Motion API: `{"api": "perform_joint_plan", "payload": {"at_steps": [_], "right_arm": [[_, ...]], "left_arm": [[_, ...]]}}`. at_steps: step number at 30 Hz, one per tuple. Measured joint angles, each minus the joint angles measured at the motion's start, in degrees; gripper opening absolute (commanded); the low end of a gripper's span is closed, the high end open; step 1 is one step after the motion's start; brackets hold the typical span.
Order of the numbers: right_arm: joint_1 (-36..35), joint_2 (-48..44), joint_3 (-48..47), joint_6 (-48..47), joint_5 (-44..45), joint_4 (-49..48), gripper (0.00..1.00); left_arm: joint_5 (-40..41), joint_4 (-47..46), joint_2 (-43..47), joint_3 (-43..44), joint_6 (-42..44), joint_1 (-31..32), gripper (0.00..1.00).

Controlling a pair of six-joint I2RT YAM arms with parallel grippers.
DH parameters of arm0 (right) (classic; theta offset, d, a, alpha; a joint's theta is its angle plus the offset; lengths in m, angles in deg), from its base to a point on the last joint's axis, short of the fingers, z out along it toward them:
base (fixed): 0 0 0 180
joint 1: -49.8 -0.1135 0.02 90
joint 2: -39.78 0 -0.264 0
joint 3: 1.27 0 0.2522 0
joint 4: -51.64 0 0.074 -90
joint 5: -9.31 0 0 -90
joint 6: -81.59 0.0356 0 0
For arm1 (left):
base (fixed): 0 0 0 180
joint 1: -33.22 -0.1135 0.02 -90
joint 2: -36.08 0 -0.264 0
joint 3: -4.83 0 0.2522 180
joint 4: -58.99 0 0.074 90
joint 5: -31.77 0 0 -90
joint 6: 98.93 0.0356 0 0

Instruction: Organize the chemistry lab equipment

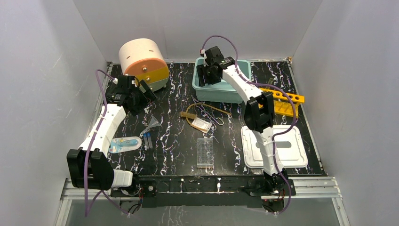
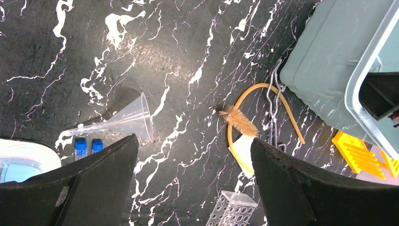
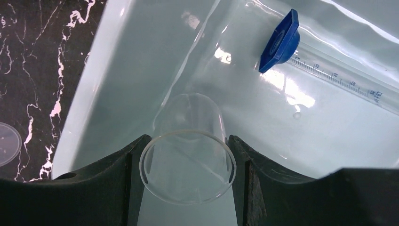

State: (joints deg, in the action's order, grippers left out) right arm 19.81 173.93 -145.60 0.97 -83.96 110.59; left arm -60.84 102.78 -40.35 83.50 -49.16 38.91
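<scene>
Nearest, we see our left gripper (image 2: 194, 141) spread wide above the table (image 2: 197, 56), gripping nothing, clear funnel (image 2: 127, 120) lying nearby, farther back our right gripper (image 3: 188, 141) clasping the little beaker (image 3: 193, 113) inside the teal bin (image 3: 117, 70), blue-footed cylinder (image 3: 329, 75) lying beyond.

A black tabletop (image 1: 174, 141) veined with white fills the floor of a plain white-walled enclosure (image 1: 47, 70). At its far left corner stands 1 round drum device (image 1: 141, 61) — cream body, orange face, a yellow band across the lower part. 1 teal bin (image 1: 217, 94) sits at the far middle. Just beside it on the right lies 1 yellow holed rack (image 1: 283, 101), and nearer the front — 1 flat white lid (image 1: 294, 147).
</scene>
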Motion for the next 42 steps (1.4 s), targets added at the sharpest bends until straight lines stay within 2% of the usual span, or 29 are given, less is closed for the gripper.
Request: {"api": "perform_joint_plan", "payload": {"at_steps": [9,15,20,33,42], "right_arm": [[0.0,6.5,-3.3,1.0,0.5,1.6,0.56],[0.0,8.8,-5.5,1.0,1.7,2.8,0.64],[0.0,9.7,-7.0,1.3,2.9,2.8,0.76],[0.0,9.0,-7.4,2.8,1.7,3.4,0.89],[0.2,2.3,-7.4,4.4,2.0,5.0,0.90]], "left_arm": [[0.2,0.2,0.0,0.0,0.2,0.0,0.88],[0.3,0.5,0.0,0.1,0.3,0.0,0.88],[0.3,0.8,0.0,0.7,0.4,0.0,0.88],[0.5,0.9,0.0,1.0,0.7,0.0,0.89],[0.0,0.8,0.0,1.0,1.7,0.0,0.91]]}}
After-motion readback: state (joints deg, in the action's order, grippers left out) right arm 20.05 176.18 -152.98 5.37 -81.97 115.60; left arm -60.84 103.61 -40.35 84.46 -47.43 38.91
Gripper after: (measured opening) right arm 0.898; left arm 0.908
